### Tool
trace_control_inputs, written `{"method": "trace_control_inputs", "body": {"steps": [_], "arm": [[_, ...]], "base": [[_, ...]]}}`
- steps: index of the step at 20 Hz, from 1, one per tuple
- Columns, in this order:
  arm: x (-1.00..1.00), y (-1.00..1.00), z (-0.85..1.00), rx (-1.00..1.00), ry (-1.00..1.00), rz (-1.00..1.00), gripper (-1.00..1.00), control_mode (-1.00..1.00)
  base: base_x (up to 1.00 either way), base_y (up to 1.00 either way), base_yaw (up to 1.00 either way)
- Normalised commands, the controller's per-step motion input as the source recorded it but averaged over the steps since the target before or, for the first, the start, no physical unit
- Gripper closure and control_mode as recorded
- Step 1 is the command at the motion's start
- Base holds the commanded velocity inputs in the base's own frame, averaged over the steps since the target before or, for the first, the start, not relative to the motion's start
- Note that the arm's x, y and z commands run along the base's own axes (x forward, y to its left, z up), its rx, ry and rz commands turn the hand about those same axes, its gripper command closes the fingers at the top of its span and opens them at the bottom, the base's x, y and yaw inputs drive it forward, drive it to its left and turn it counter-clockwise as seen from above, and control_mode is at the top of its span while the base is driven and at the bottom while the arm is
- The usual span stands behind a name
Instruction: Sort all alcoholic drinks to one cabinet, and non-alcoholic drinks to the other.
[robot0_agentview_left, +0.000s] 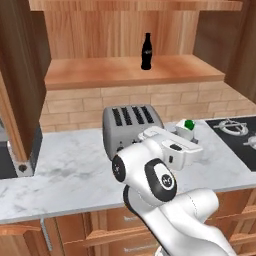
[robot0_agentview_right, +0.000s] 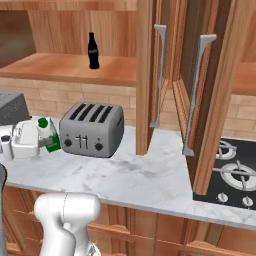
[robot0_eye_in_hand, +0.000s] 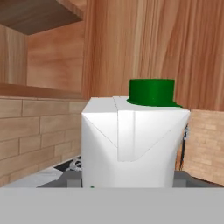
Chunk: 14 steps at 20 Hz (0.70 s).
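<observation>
Gripper (robot0_agentview_right: 42, 141) at carton (robot0_eye_in_hand: 131, 140), marble counter (robot0_agentview_right: 130, 177), brick backsplash (robot0_agentview_left: 75, 105)

No legible text, brand, number or sign found in any view.

Black cola bottle (robot0_agentview_left: 146, 51) on cabinet shelf: pale band at mid-height, looks like a label, too small and blurred to read; same in right base view.

Green-and-white carton (robot0_eye_in_hand: 133, 142): white faces and green cap seen close up in hand view, no print readable on the faces shown.

Toaster (robot0_agentview_right: 92, 129): dark knobs and levers on the front, no markings readable.

Hob (robot0_agentview_right: 232, 172): round control knobs at its front edge, no numerals or symbols readable.
</observation>
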Motion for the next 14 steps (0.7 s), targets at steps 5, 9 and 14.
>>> {"method": "trace_control_inputs", "body": {"steps": [5, 9, 14], "arm": [[0.0, 0.0, 0.0, 0.0, 0.0, 0.0, 1.0, 1.0], [0.0, 0.0, 0.0, 0.0, 0.0, 0.0, 1.0, 1.0], [0.4, 0.18, 0.02, 0.0, 0.05, 0.0, 1.0, -1.0]], "base": [[0.8, 0.25, -0.03], [0.58, 0.19, -0.03], [0.07, 0.01, 0.0]]}}
